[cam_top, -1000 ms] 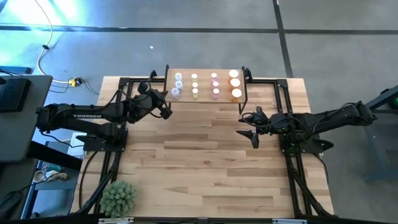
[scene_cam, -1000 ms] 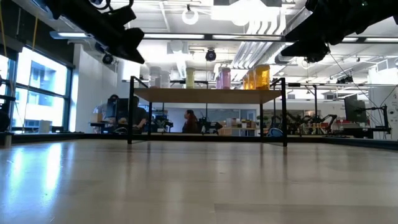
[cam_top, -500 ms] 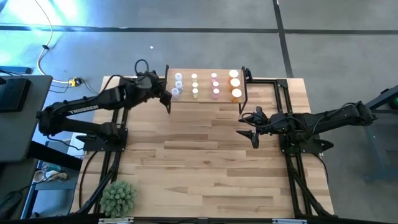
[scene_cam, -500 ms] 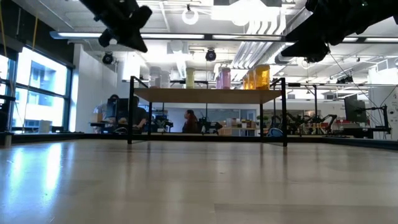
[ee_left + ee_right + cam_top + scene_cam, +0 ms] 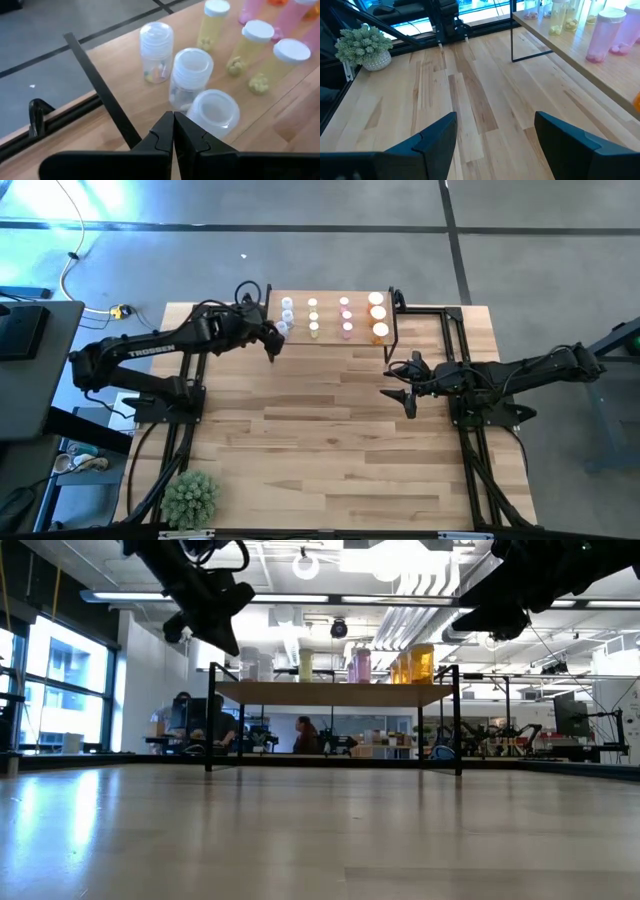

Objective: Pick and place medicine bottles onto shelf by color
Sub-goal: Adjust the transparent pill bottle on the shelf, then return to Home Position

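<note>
The left gripper [image 5: 173,131], fingers pressed together and empty, has swung in to the shelf's [image 5: 330,338] left edge beside 3 clear bottles [image 5: 192,80] — seemingly nudging them straight; right gripper [image 5: 492,137] waits open.

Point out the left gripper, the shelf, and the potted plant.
left gripper [image 5: 173,131]: left wrist view, where its shut fingertips meet.
shelf [image 5: 330,340]: high view, bare front strip of its wood top.
potted plant [image 5: 190,498]: high view, middle of its foliage.

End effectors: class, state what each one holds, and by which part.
Nothing is held. The left end effector is shut and empty beside the clear bottles; the right end effector is open.
</note>
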Motion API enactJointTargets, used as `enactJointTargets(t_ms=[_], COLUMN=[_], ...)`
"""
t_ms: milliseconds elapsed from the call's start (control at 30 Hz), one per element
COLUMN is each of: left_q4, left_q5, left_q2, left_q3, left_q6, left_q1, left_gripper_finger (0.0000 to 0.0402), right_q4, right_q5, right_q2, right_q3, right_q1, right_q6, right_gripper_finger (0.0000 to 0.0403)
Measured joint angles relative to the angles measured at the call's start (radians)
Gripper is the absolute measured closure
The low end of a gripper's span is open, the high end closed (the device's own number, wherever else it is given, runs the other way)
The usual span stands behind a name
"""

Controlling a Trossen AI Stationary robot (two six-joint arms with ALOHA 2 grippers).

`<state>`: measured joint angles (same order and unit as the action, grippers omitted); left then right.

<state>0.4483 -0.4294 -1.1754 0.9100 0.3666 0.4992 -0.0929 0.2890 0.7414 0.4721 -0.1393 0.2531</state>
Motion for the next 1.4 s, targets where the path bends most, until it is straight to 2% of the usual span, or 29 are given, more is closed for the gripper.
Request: enactJointTargets(t_ms=[633,867,1167,1400], left_q4=[-0.007,-0.041,-0.041,0.051], left_q5=[0.019,0.056,0.055,0.056], left_q2=[-0.085,-0.086,-0.086,-0.044], left_q3=[0.000,0.000,0.000,0.066], left_q6=[0.027,0.024,-0.005,-0.060], left_q1=[-0.003,-0.003,-0.002,-0.002], left_gripper_finger=[0.0401,0.0401,0.0401,0.0401], right_q4=[0.000,0.000,0.000,0.000], right_q5=[0.000,0.000,0.000,0.000], right_q2=[0.000,0.000,0.000,0.000], right_q3=[0.000,0.000,0.000,0.000], right_q1=[0.000,0.000,0.000,0.000], right_q6=[0.000,0.000,0.000,0.004], right_gripper_finger=[0.0146,0.0146,0.0146,0.0146])
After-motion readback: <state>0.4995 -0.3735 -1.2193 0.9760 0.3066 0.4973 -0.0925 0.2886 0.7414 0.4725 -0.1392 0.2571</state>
